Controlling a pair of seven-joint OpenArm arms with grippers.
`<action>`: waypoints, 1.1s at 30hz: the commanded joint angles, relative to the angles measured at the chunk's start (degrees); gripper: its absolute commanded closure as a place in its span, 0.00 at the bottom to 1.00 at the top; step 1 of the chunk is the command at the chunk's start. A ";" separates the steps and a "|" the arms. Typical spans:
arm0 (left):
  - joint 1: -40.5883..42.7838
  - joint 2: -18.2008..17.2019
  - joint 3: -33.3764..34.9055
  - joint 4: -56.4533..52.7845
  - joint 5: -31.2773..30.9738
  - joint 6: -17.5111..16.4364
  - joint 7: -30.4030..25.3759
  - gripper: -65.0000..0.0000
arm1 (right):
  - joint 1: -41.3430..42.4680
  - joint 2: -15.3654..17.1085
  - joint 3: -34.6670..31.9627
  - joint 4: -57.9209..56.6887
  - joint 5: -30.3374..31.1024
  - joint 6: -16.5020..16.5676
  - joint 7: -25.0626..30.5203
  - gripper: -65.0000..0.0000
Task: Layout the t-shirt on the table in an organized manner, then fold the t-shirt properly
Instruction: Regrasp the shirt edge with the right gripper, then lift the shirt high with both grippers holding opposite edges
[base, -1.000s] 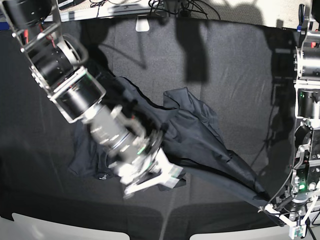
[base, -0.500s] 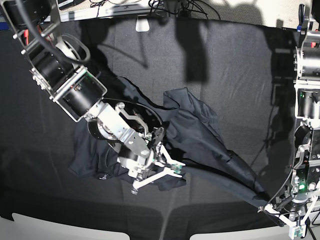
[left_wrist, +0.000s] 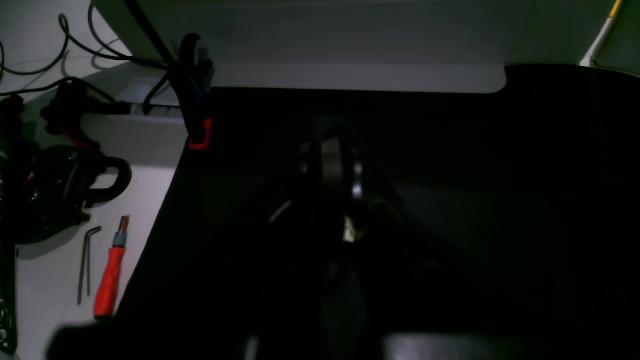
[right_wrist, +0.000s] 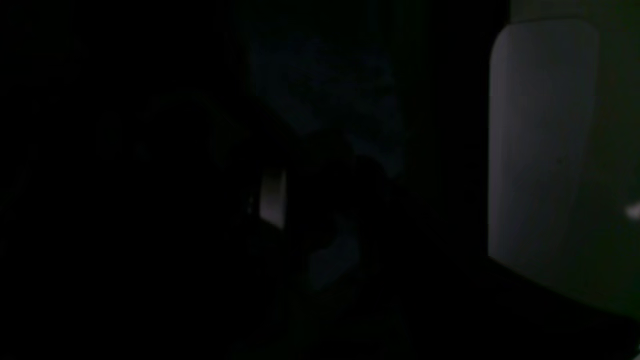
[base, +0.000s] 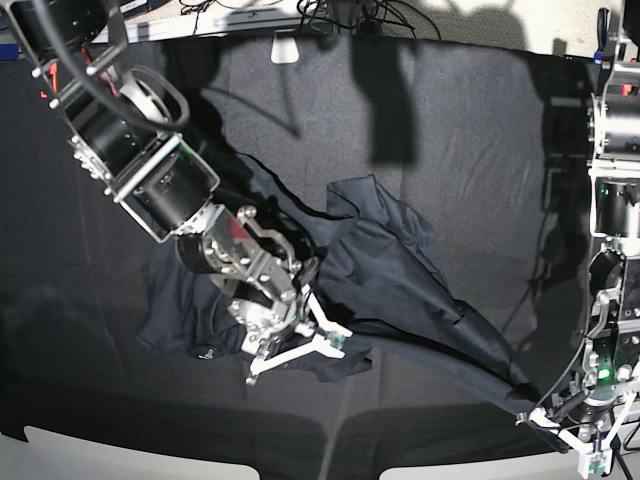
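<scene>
T-shirt (base: 390, 270) lies crumpled across the middle of the bench (base: 470, 120), its dark fabric bunched at the left and drawn out in a long taut fold toward the near right corner. Left of centre in the base view, the right tool (base: 297, 350) sits low over the shirt's near hem; its white fingers are partly spread, and whether they pinch cloth cannot be told. Broad bare black cloth lies open behind the shirt and along the far edge. At the near right edge, the left tool (base: 545, 418) is pressed together on the shirt's stretched corner, just beside the bench's white rim.
</scene>
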 joint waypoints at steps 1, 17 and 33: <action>-2.23 -0.66 -0.35 0.96 0.35 -0.61 -1.95 1.00 | 2.05 -0.22 0.46 0.68 -0.90 -2.73 0.61 0.71; -2.23 -0.66 -0.35 0.96 0.35 -0.61 -1.99 1.00 | 8.76 -0.37 0.46 0.70 -0.79 -7.80 -1.53 1.00; -9.75 -0.66 -0.35 2.34 0.33 -0.61 -2.86 1.00 | 28.76 -1.66 17.33 0.70 5.84 -12.59 -5.66 1.00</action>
